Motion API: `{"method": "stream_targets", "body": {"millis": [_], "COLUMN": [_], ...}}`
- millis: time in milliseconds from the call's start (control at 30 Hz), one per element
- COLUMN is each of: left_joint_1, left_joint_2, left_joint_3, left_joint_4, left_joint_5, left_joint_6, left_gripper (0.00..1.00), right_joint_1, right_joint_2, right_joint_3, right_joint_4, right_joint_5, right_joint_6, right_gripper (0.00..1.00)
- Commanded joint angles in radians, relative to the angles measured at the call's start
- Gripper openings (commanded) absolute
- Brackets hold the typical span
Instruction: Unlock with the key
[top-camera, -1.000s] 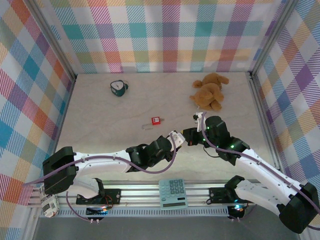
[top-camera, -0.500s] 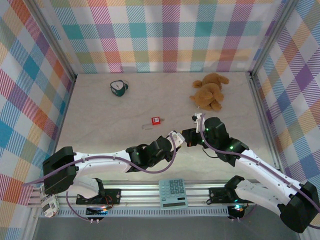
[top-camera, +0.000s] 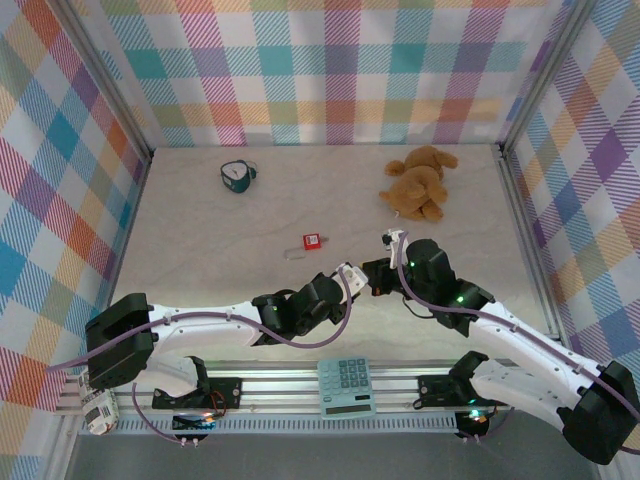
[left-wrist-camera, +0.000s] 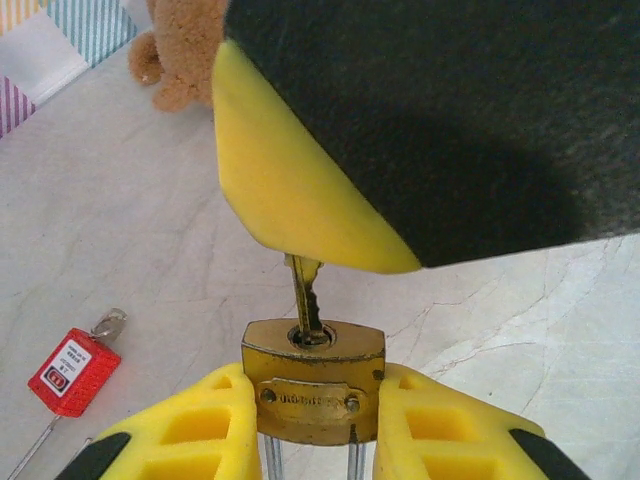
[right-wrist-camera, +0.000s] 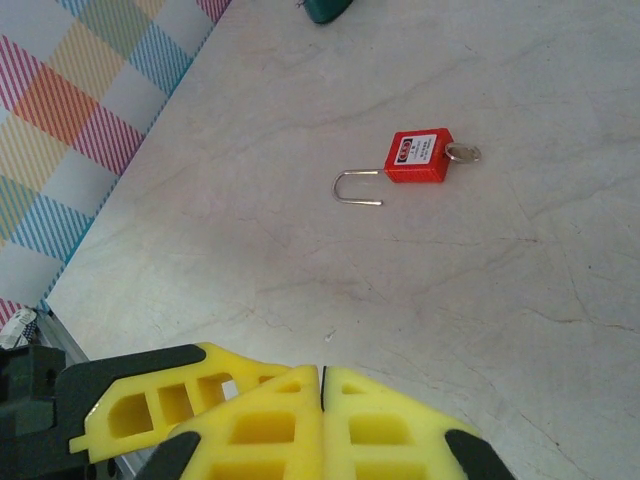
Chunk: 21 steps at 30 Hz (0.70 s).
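Key (left-wrist-camera: 303, 292) is standing with its blade pushed into the keyway on the flat end of the brass padlock (left-wrist-camera: 313, 385), while its head is disappearing under the tip of the right gripper (right-wrist-camera: 322, 400). The fingers (right-wrist-camera: 250, 430) of that gripper are pressing flat together, with only a thin dark sliver showing at their seam, so they are clenching the key. The left gripper (left-wrist-camera: 315, 425) is grasping the brass padlock by its two sides, one yellow finger on each, and the silver shackle legs are running back between the fingers (left-wrist-camera: 190, 430).

From above, the left gripper (top-camera: 352, 278) and right gripper (top-camera: 375, 277) are meeting tip to tip above the counter (top-camera: 230, 240), roughly midway between its left and right edges and closer to its near edge than its far one.

A red padlock (right-wrist-camera: 418, 157) is lying flat near the counter's middle, well apart from both grippers, with its silver shackle pointing toward the left edge. A teddy bear (top-camera: 420, 183) is lying toward the far right corner, and a small teal object (top-camera: 237, 177) is sitting toward the far left corner. A calculator (top-camera: 347, 386) is resting on the rail at the near edge.
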Motion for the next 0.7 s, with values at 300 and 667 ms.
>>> {"method": "stream_targets", "body": {"millis": [300, 667], "left_joint_1": [-0.006, -0.006], "left_joint_2": [-0.038, -0.006], "left_joint_3": [0.026, -0.005], "left_joint_4": [0.21, 0.188], "left_joint_5": [-0.019, 0.019], "left_joint_6": [-0.014, -0.051], "left_gripper": [0.2, 0.21], "right_joint_1": [0.032, 0.034], "right_joint_2": [-0.004, -0.001], "right_joint_3": [0.006, 0.046], "right_joint_4": [-0.162, -0.154], "right_joint_5": [0.075, 0.058], "right_joint_6": [-0.022, -0.016], "right_gripper": [0.0, 0.0]}}
